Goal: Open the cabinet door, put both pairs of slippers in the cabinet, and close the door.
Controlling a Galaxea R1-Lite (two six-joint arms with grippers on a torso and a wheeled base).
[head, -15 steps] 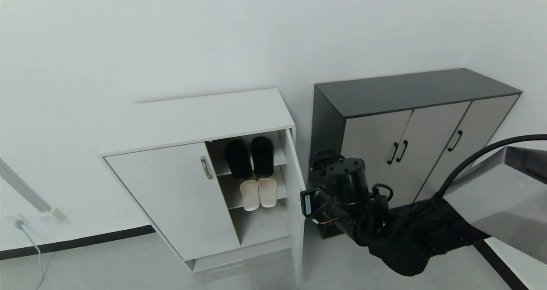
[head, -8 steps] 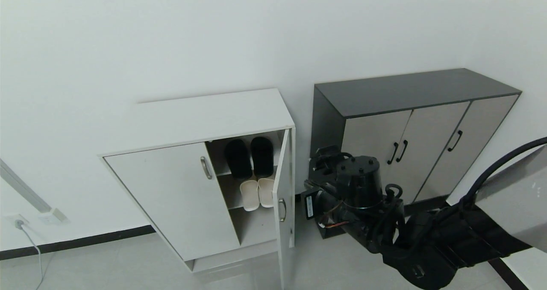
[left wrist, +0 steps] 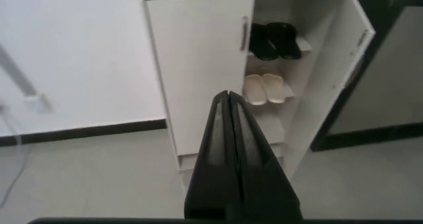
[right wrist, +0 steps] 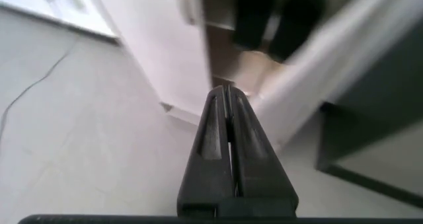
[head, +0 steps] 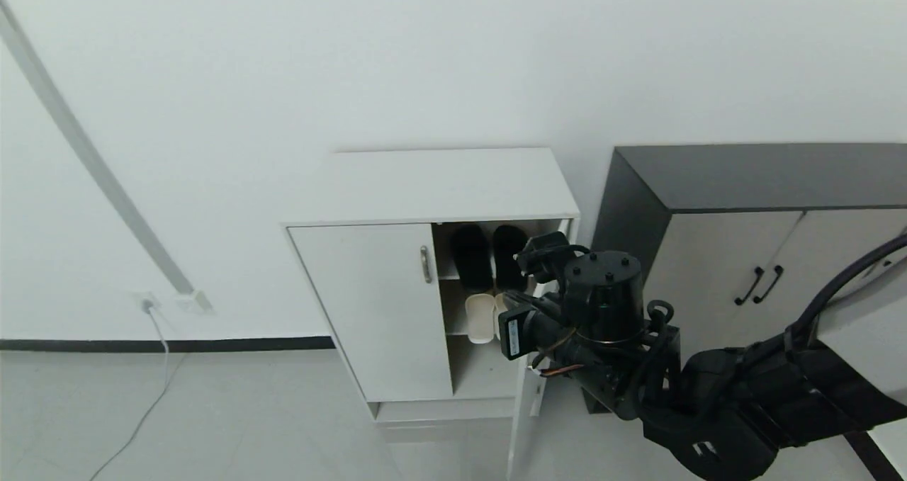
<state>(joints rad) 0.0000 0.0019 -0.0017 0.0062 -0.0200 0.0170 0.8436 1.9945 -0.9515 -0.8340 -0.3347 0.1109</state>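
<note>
The white cabinet (head: 439, 183) stands against the wall with its left door (head: 375, 304) closed and its right door (head: 526, 410) partly open, seen edge-on. A black pair of slippers (head: 489, 254) lies on the upper shelf and a white pair (head: 480, 318) on the shelf below. My right arm (head: 602, 311) is in front of the open door. In the right wrist view the right gripper (right wrist: 229, 92) is shut and empty, close to the door's edge (right wrist: 330, 59). The left gripper (left wrist: 228, 95) is shut and empty, back from the cabinet (left wrist: 198, 59), facing the slippers (left wrist: 268, 88).
A dark cabinet (head: 751, 176) with grey doors stands right beside the white one. A wall socket (head: 149, 302) with a cable and a slanted conduit (head: 92, 155) are at the left. Open floor (head: 212, 424) lies in front and to the left.
The head camera has turned, shifting the whole picture to the right. The right door has swung from wide open toward closed, and my right arm has moved left with it.
</note>
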